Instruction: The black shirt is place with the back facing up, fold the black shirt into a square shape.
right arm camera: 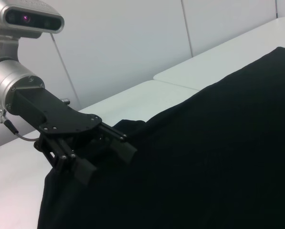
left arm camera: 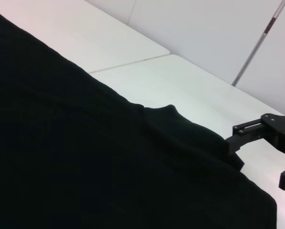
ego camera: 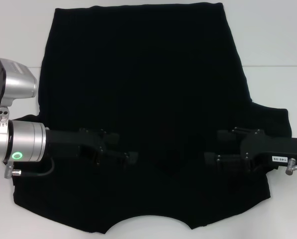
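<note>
The black shirt (ego camera: 148, 74) lies spread flat on the white table (ego camera: 14, 35), with its curved neckline (ego camera: 148, 221) at the near edge. One short sleeve (ego camera: 275, 122) sticks out on the right. My left gripper (ego camera: 122, 148) hovers low over the shirt's near left part, open and empty. The right wrist view shows this left gripper (right arm camera: 106, 162) with its fingers apart just above the cloth. My right gripper (ego camera: 215, 147) is over the near right part, level with the left one. It is open too, and in the left wrist view the right gripper (left arm camera: 257, 164) holds nothing.
White table surface (ego camera: 277, 40) shows around the shirt on the left, right and far sides. A seam in the table (left arm camera: 128, 64) runs across behind the shirt. A pale wall (right arm camera: 123, 47) stands beyond the table.
</note>
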### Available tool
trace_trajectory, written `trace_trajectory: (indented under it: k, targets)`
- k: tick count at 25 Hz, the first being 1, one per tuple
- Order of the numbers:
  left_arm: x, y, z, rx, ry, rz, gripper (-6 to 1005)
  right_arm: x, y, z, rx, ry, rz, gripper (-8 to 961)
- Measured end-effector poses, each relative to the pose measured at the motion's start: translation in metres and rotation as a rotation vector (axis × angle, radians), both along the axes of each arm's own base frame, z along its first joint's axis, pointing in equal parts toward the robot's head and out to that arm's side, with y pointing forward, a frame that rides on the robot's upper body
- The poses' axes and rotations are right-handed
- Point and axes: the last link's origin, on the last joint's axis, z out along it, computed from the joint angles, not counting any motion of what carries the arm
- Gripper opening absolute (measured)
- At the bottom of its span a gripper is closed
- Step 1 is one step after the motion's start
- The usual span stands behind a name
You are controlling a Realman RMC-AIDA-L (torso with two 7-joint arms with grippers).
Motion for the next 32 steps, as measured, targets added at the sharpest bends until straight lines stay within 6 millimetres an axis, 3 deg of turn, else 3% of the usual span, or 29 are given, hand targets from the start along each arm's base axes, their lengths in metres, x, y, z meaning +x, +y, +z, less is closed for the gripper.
trace_trajectory:
  k: [20, 25, 32]
  targets:
    - [-0.001, 0.001, 0.006, 0.004, -0.026, 0.053, 949, 0.000, 0.005, 0.005, 0.006, 0.025, -0.062, 924]
    - [-0.008, 0.009, 0.038, 0.048, -0.113, 0.248, 943, -0.002, 0.033, 0.030, 0.058, 0.081, -0.277, 924]
    - [-0.029, 0.000, 0.084, 0.044, -0.243, 0.529, 904, -0.017, 0.077, 0.067, 0.081, 0.189, -0.569, 924]
